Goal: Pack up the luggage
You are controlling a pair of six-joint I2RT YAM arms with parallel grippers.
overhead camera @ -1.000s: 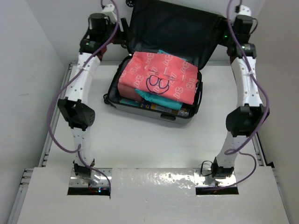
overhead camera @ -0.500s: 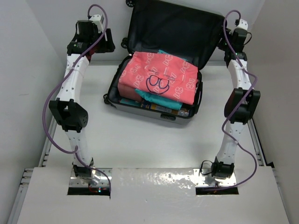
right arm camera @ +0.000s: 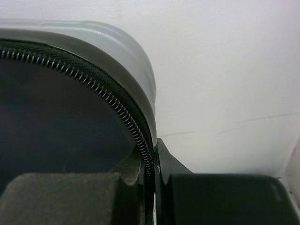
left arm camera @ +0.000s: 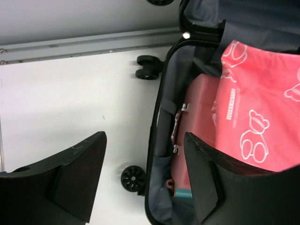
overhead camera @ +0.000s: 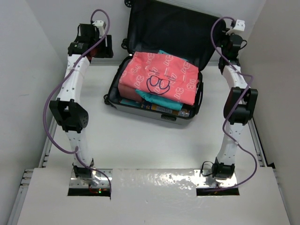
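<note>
Two black pads of the right gripper are clenched on the rim of the raised lid of the luggage, a large hard-shell suitcase that is silver-grey outside with dark grey fabric inside. The black zip teeth run down into the slit between the pads. Only the pad tops show, because the lower frame edge cuts them off. Beyond the rim there is just a plain white wall.

The left gripper is released, its jaws spread with nothing between them. Both fingers are cropped at the bottom of the frame. Under the gap lies the side wall of the luggage, with one small black wheel just beside the left finger and a second wheel farther ahead. Toward the right finger are a pink boxy case with a metal latch and, over it, a coral-pink soft bag printed with white bears, cut off at the frame edge. Out past the left finger is the bare white table.

From above, the luggage sits between the two wrists with its lid up. The bear bag hides most of the contents. A teal item pokes out below it, and the flat things underneath are too small to identify. The right fingers are hidden under their own wrist.
</note>
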